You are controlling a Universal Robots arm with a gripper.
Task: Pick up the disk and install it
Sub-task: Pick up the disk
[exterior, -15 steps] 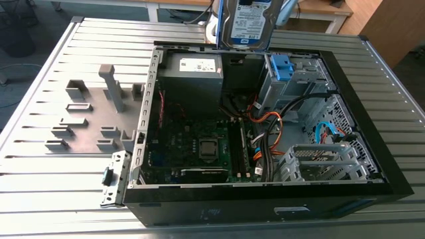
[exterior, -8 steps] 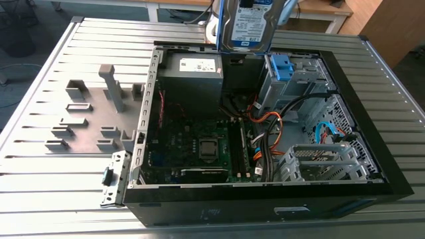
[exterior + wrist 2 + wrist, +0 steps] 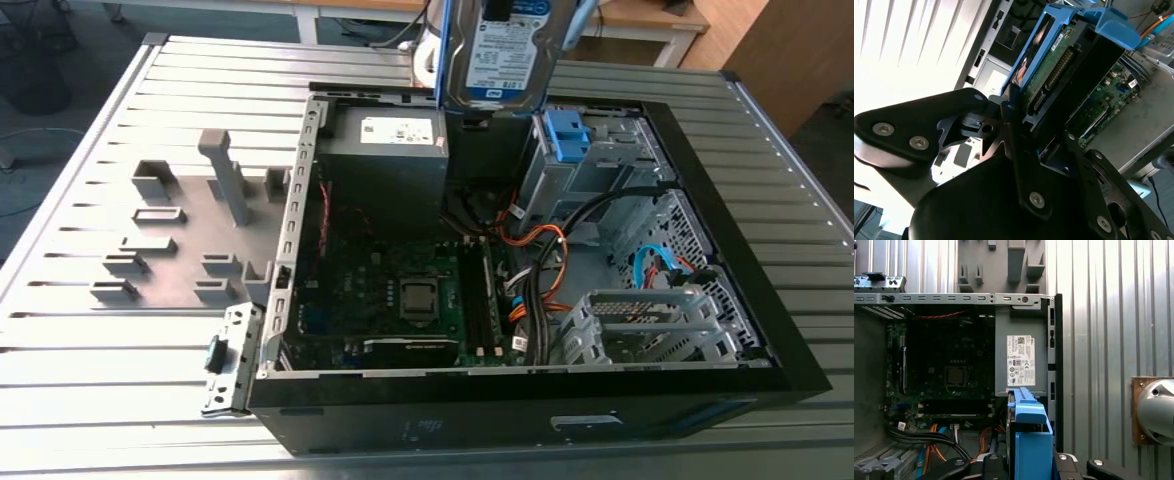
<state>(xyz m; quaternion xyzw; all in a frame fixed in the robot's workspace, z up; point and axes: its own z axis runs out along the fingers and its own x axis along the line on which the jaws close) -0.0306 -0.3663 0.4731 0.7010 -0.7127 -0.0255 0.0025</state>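
Disk (image 3: 501, 50) is hanging upright over the far rim of the case (image 3: 467, 420), just above the gap beside the power supply (image 3: 387, 150), with the gripper (image 3: 1036, 117) clamping it from both sides. It is looking rigid, fairly heavy and shock-sensitive, with bare circuitry on one face; the blue bracket (image 3: 1029, 435) is probably offering a safer hold. Cables (image 3: 561, 240) are crowding the case floor, and the bay (image 3: 587, 150) is sitting just beside the disk.

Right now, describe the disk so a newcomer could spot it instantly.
Find the open black computer case on the slatted table; in the exterior view, look above its far edge. The disk hangs there upright in the gripper, to the right of the grey power supply. Only it is a silver slab with a white-and-blue label in a blue frame; the blue latch piece carries no drive.
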